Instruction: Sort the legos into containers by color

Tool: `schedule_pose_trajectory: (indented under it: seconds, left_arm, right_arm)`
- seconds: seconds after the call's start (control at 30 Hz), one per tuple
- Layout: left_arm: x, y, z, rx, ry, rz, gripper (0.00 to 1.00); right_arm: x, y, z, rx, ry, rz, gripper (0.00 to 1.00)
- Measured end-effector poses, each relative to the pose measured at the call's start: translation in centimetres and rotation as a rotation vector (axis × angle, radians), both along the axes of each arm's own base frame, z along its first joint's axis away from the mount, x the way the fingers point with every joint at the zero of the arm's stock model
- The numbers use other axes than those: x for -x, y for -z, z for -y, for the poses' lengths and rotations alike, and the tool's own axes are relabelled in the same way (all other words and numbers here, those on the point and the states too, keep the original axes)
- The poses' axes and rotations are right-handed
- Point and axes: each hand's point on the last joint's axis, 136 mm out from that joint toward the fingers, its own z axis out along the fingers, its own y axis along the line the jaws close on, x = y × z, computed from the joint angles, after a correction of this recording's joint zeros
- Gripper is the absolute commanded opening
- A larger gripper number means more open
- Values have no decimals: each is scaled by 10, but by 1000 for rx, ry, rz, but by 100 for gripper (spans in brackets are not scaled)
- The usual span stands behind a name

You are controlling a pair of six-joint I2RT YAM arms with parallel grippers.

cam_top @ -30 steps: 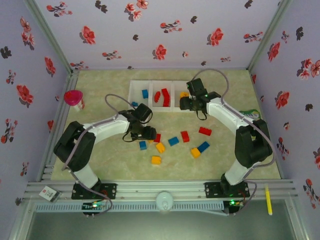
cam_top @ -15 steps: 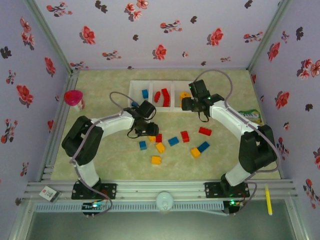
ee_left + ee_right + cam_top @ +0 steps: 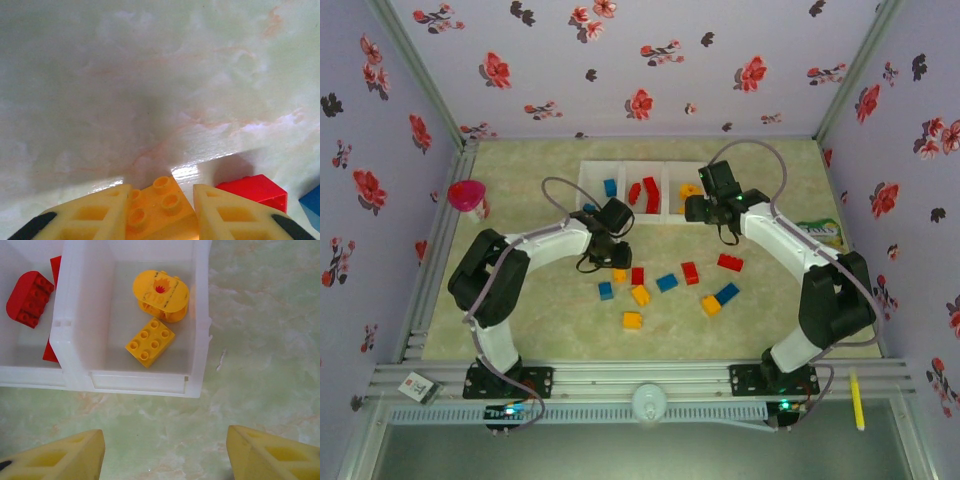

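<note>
My left gripper (image 3: 161,189) is down on the table, shut on an orange-yellow lego (image 3: 160,212) whose studs show between the two fingers. In the top view this gripper (image 3: 613,266) sits left of a red lego (image 3: 637,276). That same red lego (image 3: 252,189) lies just right of my fingers. My right gripper (image 3: 165,432) hangs open and empty over bare table in front of the white container (image 3: 140,382). Its right compartment holds a yellow brick (image 3: 150,341) and a round yellow piece (image 3: 161,292). Red pieces (image 3: 29,299) lie in the middle compartment.
Loose legos lie mid-table: blue (image 3: 606,290), yellow (image 3: 640,295), blue (image 3: 667,282), red (image 3: 690,273), red (image 3: 730,262), blue (image 3: 727,294), yellow (image 3: 710,305), yellow (image 3: 632,320). A pink cup (image 3: 467,196) stands far left; a green packet (image 3: 817,229) lies at the right.
My left gripper has shifted slightly toward the white container and its jaws have closed on the orange-yellow lego. My right gripper edged a little right, then held still, open.
</note>
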Motion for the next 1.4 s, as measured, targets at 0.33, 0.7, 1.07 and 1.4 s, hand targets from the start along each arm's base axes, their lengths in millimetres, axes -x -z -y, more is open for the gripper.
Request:
schedule_pose_trajectory:
  seconds: [0.33,0.7,1.07,1.4]
  left_arm:
    - [-24,-8,3,-48,68,69,57]
    - [-28,-7,-6,-104,67,71,63]
    - [-24,-2,-6,-111,52,50,46]
    - [-25,0,-6,-119,52,44,28]
  right_arm:
    - [0,0,0,2,2,1,66]
    - [7,-6,5,4,6,14,67]
    - [10,-2,7,10,8,6,67]
    - [12,-2,10,16,13,10,68]
